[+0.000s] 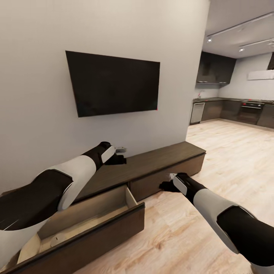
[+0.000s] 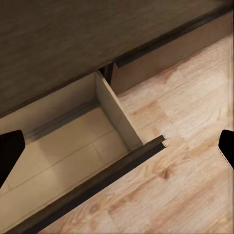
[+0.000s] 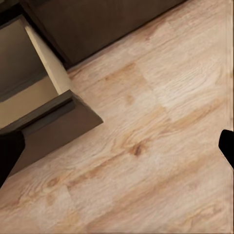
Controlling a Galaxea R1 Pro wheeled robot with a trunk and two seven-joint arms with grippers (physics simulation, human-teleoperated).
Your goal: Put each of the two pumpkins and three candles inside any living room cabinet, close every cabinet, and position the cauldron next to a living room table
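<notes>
While drawer [image 1: 87,224] of long low dark-brown wooden cabinet [image 1: 152,163] stood pulled out at 7 o'clock, closing remained; pale stub inside, maybe candle [image 1: 58,239]. Left gripper [image 2: 117,146] and right gripper [image 3: 117,146] both spread, empty.

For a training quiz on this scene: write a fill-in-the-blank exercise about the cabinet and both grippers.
1. The cabinet has one drawer pulled ____.
2. Above the cabinet, a dark ____ hangs on the wall.
3. The left gripper hovers over the cabinet's ____.
4. The right gripper holds ____, its fingers spread over the wooden floor.

Missing words: open; television; drawer; nothing
</notes>
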